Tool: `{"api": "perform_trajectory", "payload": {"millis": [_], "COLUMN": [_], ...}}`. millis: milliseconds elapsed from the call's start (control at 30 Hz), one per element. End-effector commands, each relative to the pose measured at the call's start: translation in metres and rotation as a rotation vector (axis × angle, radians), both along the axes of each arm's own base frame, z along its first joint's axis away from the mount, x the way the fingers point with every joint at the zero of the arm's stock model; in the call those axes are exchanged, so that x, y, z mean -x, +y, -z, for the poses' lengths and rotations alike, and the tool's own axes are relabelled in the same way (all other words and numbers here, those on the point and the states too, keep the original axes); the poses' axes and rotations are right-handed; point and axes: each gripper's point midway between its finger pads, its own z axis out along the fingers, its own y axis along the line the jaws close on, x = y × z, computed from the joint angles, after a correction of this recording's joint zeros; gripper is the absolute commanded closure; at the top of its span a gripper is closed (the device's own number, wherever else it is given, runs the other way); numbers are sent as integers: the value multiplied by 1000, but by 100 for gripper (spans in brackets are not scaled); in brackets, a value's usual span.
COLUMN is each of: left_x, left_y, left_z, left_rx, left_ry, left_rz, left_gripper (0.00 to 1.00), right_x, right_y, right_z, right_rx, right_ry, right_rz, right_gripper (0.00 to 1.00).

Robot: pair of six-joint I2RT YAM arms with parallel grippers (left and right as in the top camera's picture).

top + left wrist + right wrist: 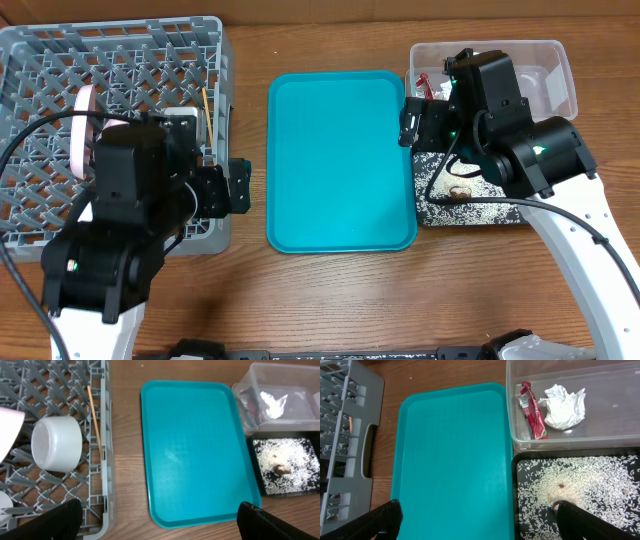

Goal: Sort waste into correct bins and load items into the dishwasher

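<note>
The task looks close to finished. The rack point(40, 60) sits at the far left corner of the table point(320, 300) and holds a plate point(84, 130) standing on edge, a cup point(56, 442) lying on its side and a chopstick point(94, 415) along its right wall. Another pale piece shows at the rack's near side, but the left arm hides much of the rack, so bowl and dish cannot be confirmed.

Toward the far right corner, the tub point(560, 60) contains the wrapper point(532, 410) and, just beside it, the tissue point(565, 406). The black tray point(516, 490), just on its near side, carries the rice point(590, 485) and brown bits point(280, 463).

The teal tray point(340, 160) in the middle is bare, so nothing visible is left to sort.

The left tool point(237, 185), at the rack's right wall, and the right tool point(410, 120), at the tub's left end, both stand wide and hold nothing.
</note>
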Motion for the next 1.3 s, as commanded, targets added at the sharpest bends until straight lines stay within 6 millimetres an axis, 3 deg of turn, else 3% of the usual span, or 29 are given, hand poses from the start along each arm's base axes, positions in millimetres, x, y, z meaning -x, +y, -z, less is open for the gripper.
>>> {"api": "perform_trajectory", "payload": {"millis": [0,233,367,567,767,933,1267], "left_x": [-8,-21,-12,-7,18,41,44], "left_y": [-1,-3,-20,-22,17,23,23], "left_z": [6,28,41,27,-11,-31,-32], "left_rx": [-3,-16,51,16,-98,-96,-90], "left_ry": [27,111,203,128,-32,-121,-125], "left_rz": [-12,-11,56,136,-17,-35,-30], "left_gripper": [0,0,0,0,0,0,0], "right_x": [-2,-2,-3,-3,-3,-3,-3], "right_y": [-2,-2,-2,-2,-2,-2,-2], "right_z": [-6,-6,-6,-6,-6,-6,-6], "right_rx": [0,-1,-1,-1,-1,-1,-1], "right_ry": [-18,-19,-20,-20,-20,-20,-20], "right_rz": [12,12,12,12,12,12,12], "right_gripper": [0,0,0,0,0,0,0]}}
